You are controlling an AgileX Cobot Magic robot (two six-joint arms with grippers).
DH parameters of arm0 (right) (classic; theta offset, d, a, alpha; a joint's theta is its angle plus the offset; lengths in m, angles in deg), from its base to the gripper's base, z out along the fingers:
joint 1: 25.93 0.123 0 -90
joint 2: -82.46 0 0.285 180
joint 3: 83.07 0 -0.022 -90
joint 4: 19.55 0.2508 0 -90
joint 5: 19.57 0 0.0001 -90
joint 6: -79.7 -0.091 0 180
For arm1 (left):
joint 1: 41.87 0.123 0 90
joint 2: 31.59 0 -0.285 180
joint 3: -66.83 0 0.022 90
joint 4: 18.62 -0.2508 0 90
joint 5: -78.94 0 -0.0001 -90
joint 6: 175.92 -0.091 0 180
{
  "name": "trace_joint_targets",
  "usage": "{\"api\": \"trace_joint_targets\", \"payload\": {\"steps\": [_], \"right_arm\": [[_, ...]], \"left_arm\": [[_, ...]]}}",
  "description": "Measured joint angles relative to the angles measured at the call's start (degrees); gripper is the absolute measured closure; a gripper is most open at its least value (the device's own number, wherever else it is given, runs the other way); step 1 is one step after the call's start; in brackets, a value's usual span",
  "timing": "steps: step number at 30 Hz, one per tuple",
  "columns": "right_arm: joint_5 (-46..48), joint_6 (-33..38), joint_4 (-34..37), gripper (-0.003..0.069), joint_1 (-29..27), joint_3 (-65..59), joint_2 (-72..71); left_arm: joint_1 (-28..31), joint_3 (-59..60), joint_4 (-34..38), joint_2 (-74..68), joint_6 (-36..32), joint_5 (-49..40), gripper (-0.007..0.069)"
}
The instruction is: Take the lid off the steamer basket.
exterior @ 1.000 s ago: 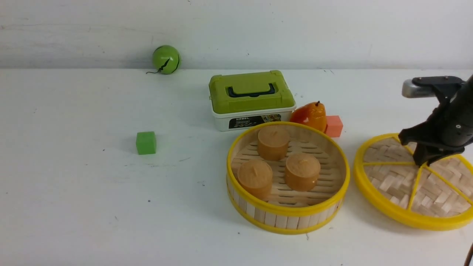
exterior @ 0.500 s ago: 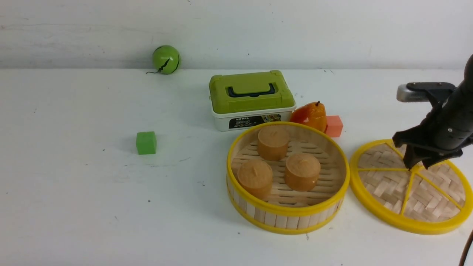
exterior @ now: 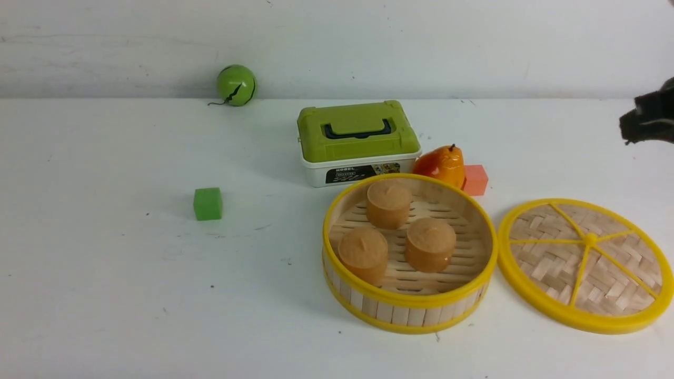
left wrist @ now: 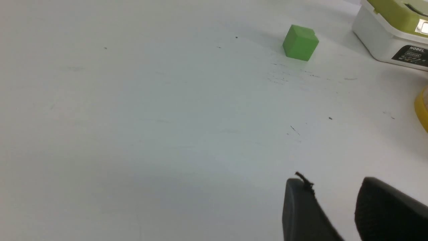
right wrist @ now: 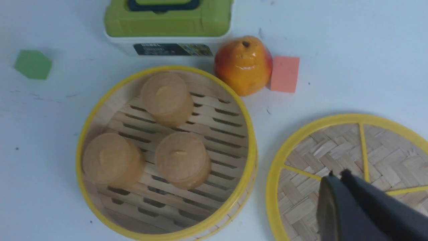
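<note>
Right hand [right wrist: 337,174] hangs closed, empty, above the lid [exterior: 558,263].

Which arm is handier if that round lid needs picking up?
Probably the right: the right claw hangs above the lid. The left claw is far off, nearer the green cube.

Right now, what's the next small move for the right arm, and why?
Probably just retract the right gripper to rest: the lid lies flat on the table beside the steamer basket, apart from it, and the jaws hold nothing.
</note>
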Motion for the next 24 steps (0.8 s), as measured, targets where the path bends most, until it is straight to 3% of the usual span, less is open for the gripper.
{"api": "trace_joint_targets", "payload": {"steps": [10,24], "right_arm": [[-7.7,1.3,1.0,0.0681,0.0,-15.5,-22.8],[1.8,1.4,0.9,0.0673,0.0,-17.6,-30.5]], "left_arm": [[0.0,0.0,0.0,0.0,0.0,0.0,0.0386],[0.0,0.0,0.0,0.0,0.0,0.0,0.0386]]}}
